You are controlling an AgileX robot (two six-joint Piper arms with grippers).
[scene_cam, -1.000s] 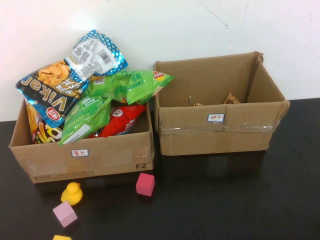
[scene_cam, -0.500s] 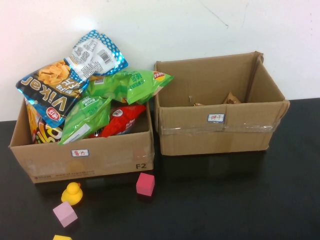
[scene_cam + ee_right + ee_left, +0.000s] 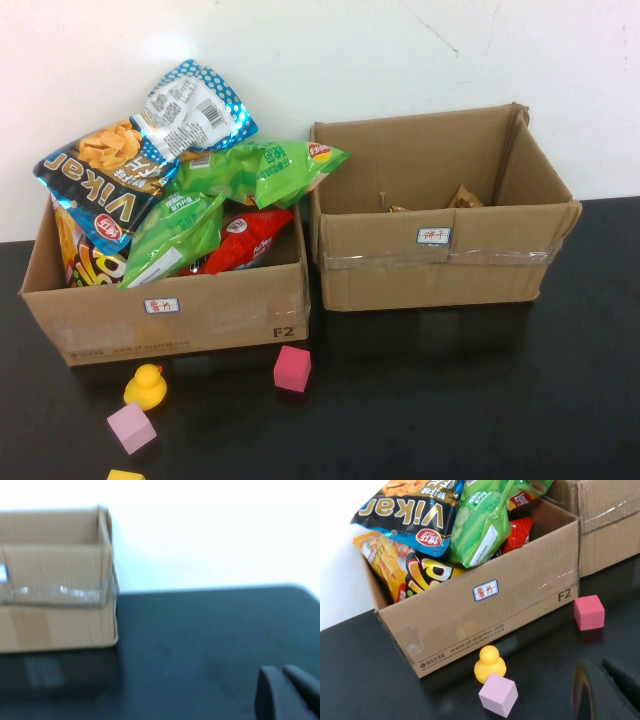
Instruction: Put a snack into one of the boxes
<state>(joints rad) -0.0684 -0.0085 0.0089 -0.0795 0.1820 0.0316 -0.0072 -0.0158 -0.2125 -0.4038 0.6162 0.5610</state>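
A black table [image 3: 480, 400] is set against a white wall. Two cardboard boxes stand side by side on it. The left box [image 3: 200, 315] is heaped with snack bags: a blue chip bag [image 3: 100, 185] on top, green bags [image 3: 255, 170] beside and below it, a red bag [image 3: 245, 240] lower down, an orange bag at the box's left wall. The right box [image 3: 440, 265] is nearly bare; only small brown scraps are made out at its back.

In front of the left box lie a yellow duck [image 3: 146, 385], a pink cube [image 3: 131, 427] and a darker pink cube [image 3: 292, 368].

No arm is seen from above. The left gripper [image 3: 607, 690] is held high over the table near the cubes; the right gripper [image 3: 287, 692] is held over bare table beside the right box. Both pairs of jaws are pressed together.

No snack is held. Grasp and transfer are judged not yet begun.
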